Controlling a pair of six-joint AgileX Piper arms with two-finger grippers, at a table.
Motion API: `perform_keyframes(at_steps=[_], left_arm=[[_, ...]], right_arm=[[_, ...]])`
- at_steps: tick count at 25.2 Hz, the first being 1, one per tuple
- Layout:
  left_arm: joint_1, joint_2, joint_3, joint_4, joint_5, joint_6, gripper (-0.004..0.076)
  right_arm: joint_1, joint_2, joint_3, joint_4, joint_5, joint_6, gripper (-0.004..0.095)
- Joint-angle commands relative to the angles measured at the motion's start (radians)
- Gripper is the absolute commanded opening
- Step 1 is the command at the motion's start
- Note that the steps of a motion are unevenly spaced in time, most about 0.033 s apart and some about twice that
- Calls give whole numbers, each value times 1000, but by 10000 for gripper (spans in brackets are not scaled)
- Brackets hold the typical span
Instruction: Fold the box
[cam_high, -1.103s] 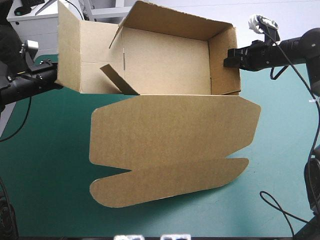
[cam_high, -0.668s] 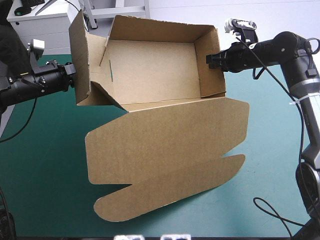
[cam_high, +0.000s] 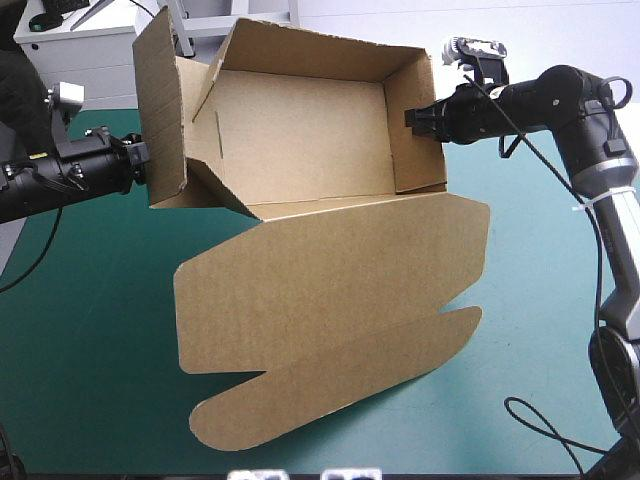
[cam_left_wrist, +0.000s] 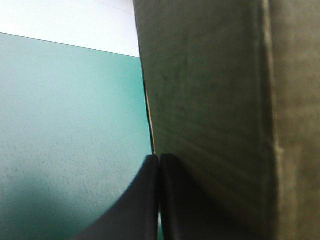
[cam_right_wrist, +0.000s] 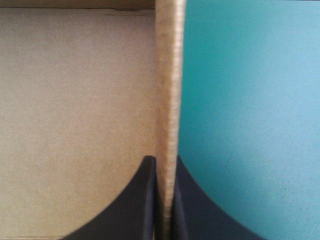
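The brown box (cam_high: 300, 140) is an open tray held tilted above the table, its hollow facing the high view. Its long lid (cam_high: 330, 270) hangs flat toward the near edge, ending in a rounded tuck flap (cam_high: 330, 385). My left gripper (cam_high: 145, 165) is shut empty against the outside of the box's left wall, which leans inward. In the left wrist view the black fingers (cam_left_wrist: 158, 162) meet against that wall (cam_left_wrist: 210, 100). My right gripper (cam_high: 415, 118) is shut on the right wall; its own view shows the fingers (cam_right_wrist: 165, 162) pinching the wall's edge (cam_right_wrist: 170, 75), the box floor (cam_right_wrist: 75, 115) beside it.
The teal-green cover (cam_high: 540, 330) shows on both sides of the hanging lid and along the near edge. The table's far edge runs behind the raised box.
Both grippers have drawn closer together, the right one moving left with its wall. The left wall has swung inward, and the whole box has tilted and shifted left.
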Motion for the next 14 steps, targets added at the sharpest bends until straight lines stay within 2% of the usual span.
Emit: perform_keyframes(at_steps=[1, 14], left_arm=[[-15, -37, -33, -94, 21, -7, -8], [-28, -39, -33, -94, 57, -20, -8]], right_arm=[[30, -42, -32, 34, -80, 10, -17], [49, -7, -32, 18, -114, 8, -17]])
